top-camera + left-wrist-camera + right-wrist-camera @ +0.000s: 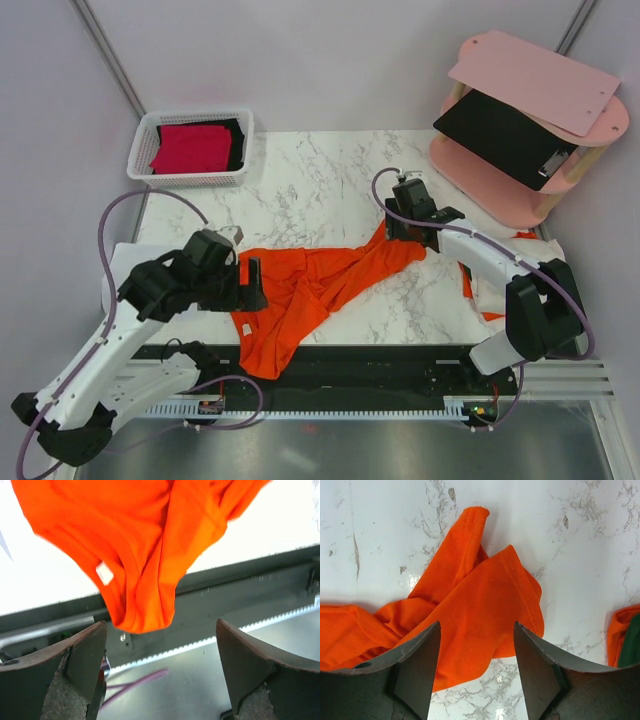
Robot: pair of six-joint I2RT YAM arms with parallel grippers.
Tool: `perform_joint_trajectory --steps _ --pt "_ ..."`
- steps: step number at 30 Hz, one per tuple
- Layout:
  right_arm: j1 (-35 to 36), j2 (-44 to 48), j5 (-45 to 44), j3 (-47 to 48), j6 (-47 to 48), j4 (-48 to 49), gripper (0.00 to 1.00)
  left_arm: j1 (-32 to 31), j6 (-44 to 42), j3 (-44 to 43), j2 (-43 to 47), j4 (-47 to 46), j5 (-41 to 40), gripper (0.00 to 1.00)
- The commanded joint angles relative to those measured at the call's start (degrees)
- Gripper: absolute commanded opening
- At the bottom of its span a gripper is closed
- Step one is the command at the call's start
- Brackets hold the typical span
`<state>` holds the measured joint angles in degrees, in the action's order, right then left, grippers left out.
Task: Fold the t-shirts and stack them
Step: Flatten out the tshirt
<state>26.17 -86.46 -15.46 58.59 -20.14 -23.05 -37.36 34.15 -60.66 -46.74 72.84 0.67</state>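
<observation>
Marble worktop (330, 170): orange t-shirt (310, 285) crumpled, long axis near-left to far-right, near end draped over front edge. Left tool (252, 285) jaws apart at its left edge; right tool (402, 232) jaws apart over far end.

Bright orange t-shirt (310, 285): unfolded, bunched in ridges, stretched from right of centre on the marble table (320, 180) toward the near left, collar end with white label draped over the near edge. Crimson-red t-shirt (190, 148), folded flat, over black t-shirt (236, 135) in far-left basket (190, 180).
</observation>
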Motion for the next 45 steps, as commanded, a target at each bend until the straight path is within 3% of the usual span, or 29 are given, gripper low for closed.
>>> perform_joint_trajectory --steps 1,8,11,20,29,37,38,40,41,42,43,45 --pt "-0.5 -1.7 1.2 4.3 0.2 1.8 0.68 -0.2 -3.2 -2.4 -9.6 -9.3 -5.9 0.92" --pt "-0.8 -2.9 2.7 5.4 0.2 2.0 0.68 1.3 -3.0 -8.7 -30.0 -15.6 -13.7 0.90" --pt "-0.8 -2.8 3.3 4.3 0.2 2.4 0.68 5.9 -2.4 -7.5 -31.2 -21.2 -11.9 0.89" --pt "-0.9 -2.7 5.3 2.0 -0.6 4.1 0.68 22.8 -4.9 2.7 -31.7 -34.8 5.9 0.88" --pt "-1.0 -3.2 6.9 0.9 -1.2 5.0 0.69 26.0 -4.9 8.5 -36.1 -42.3 9.9 0.87" --pt "-0.9 -3.5 7.2 -0.1 -1.6 5.3 0.69 26.2 -4.3 9.2 -41.4 -45.1 8.3 0.79" --pt "-0.9 -3.6 7.4 -0.1 -1.6 5.4 0.69 26.2 -4.3 9.2 -41.6 -45.4 8.1 0.77" --pt "-0.9 -3.5 7.4 -0.5 -1.7 5.5 0.69 26.2 -4.4 8.9 -42.2 -45.5 7.9 0.55" --pt "-0.9 -3.5 7.4 -0.6 -1.8 5.6 0.69 26.2 -4.7 8.6 -42.5 -45.7 7.9 0.42" --pt "-0.9 -3.6 7.3 -0.7 -1.7 5.6 0.69 26.2 -4.9 8.5 -43.0 -45.7 7.8 0.19" --pt "-0.9 -3.5 7.3 -0.8 -1.7 5.6 0.69 26.2 -5.1 8.1 -43.1 -45.7 7.8 0.07" --pt "-0.9 -3.5 7.1 -0.9 -1.8 5.6 0.69 26.2 -5.1 7.2 -42.6 -45.4 7.9 0.02"
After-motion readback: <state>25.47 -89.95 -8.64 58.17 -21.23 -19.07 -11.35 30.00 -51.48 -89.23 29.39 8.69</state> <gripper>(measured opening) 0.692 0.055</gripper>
